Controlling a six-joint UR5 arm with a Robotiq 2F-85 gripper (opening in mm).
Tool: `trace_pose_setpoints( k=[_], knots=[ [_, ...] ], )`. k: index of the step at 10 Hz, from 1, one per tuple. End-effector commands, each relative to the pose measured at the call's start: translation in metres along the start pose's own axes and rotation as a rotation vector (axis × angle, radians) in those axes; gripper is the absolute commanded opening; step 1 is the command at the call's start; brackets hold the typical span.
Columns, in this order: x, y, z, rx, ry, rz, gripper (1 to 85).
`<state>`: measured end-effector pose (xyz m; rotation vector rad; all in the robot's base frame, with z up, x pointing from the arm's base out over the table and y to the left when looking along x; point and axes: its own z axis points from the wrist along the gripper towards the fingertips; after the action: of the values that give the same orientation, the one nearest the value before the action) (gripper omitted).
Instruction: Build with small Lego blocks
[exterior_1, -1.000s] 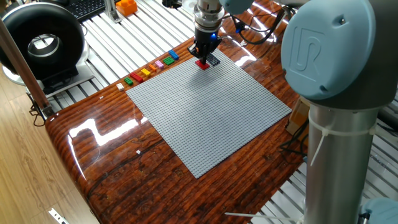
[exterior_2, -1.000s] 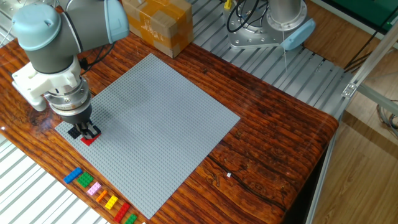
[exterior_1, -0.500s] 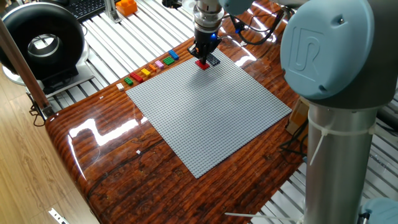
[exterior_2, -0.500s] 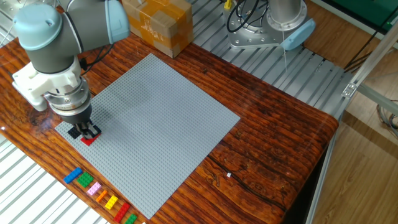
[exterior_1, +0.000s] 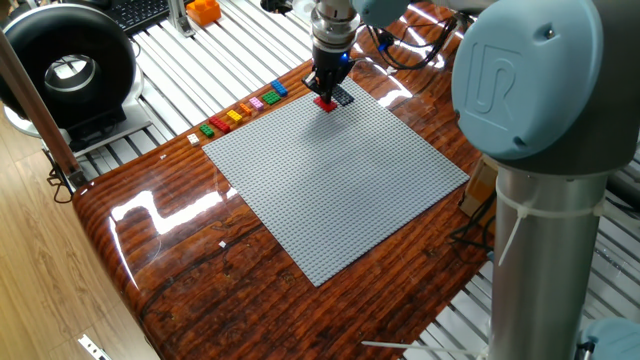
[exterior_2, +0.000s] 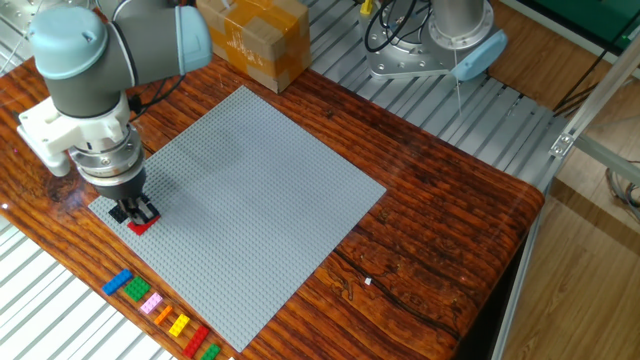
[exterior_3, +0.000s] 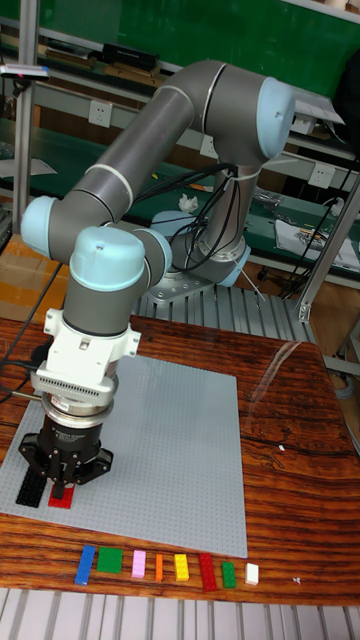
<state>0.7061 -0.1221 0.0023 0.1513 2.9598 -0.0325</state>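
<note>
The wooden table (exterior_2: 440, 230) has a glossy dark-brown top. A large grey baseplate (exterior_2: 250, 190) lies flat on it, and the gripper (exterior_3: 64, 487) stands over the plate's corner near the table edge. Beyond that edge from the gripper, a row of small bricks (exterior_3: 160, 567) lies on the bare wood just off the plate: blue (exterior_3: 87, 564), green (exterior_3: 109, 563), pink, orange, yellow, red, green and a white piece (exterior_3: 252, 573) last. A cardboard box (exterior_2: 255, 40) sits at the plate's far corner, well away from the gripper.
</note>
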Motion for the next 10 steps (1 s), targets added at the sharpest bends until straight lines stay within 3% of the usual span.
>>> trace_pose_setpoints(
  k=[1, 2, 4, 9, 10],
  knots=[
    [0.004, 0.001, -0.004, -0.007, 0.017, 0.026, 1.0],
    [0.019, 0.003, -0.007, -0.012, 0.078, 0.033, 1.0],
    [0.03, 0.005, -0.013, -0.017, 0.123, 0.042, 2.3],
    [0.033, 0.006, -0.013, -0.023, 0.135, 0.016, 14.3],
    [0.033, 0.0, -0.013, -0.004, 0.137, -0.003, 16.7]
  ],
)
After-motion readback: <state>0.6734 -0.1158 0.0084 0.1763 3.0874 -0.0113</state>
